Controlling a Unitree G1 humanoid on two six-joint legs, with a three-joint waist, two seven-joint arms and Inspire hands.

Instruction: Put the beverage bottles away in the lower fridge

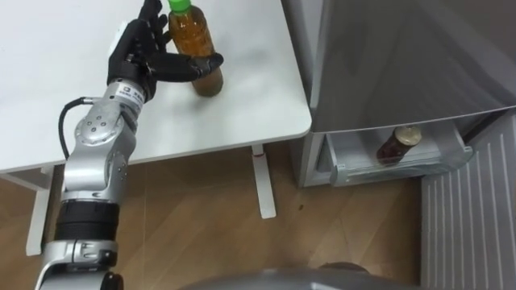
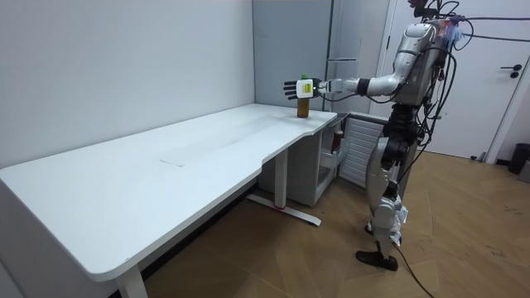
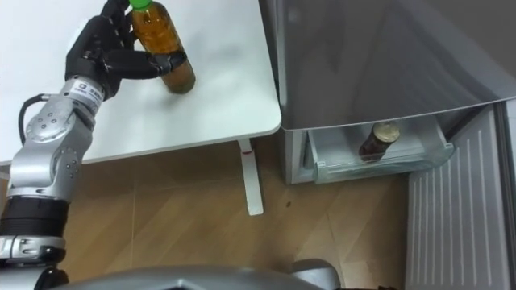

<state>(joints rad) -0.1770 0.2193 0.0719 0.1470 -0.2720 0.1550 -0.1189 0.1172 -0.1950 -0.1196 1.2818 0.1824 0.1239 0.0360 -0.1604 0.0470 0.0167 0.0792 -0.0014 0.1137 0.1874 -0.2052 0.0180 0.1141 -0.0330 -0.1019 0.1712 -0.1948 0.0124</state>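
— Pale wood floor (image 1: 201, 217), a plain white table (image 1: 258, 105) with a rounded corner. What's it taking hold of?

— The left hand (image 1: 137, 52) is open round a tea bottle (image 1: 197, 36). The thumb (image 1: 193, 66) lies across the front, low down, and the fingers (image 1: 149, 24) stretch nearly straight behind. The bottle looks to be standing upright on the tabletop inside that open hand.

— Slippery thing?

— I'd think so. It's smooth clear plastic, round-bodied, full of amber tea. There's a green cap (image 1: 179, 5) above the fingertips and a darker band below the thumb. Those are hard black fingers on a slick curve, so if the hold is slack it could twist or slide out on the lift.

— And beyond the fingers?

— Past the thumb's side the table ends. Then comes the grey fridge (image 1: 403, 56), flat and matte, with its lower part standing open. A brown bottle (image 1: 399, 145) with a pale cap sits in the shelf (image 1: 347, 171) there, a narrow white tray set low. The robot would have to swing round and reach down. On the way the tea bottle might clip the table edge, or knock over the one already in the tray.
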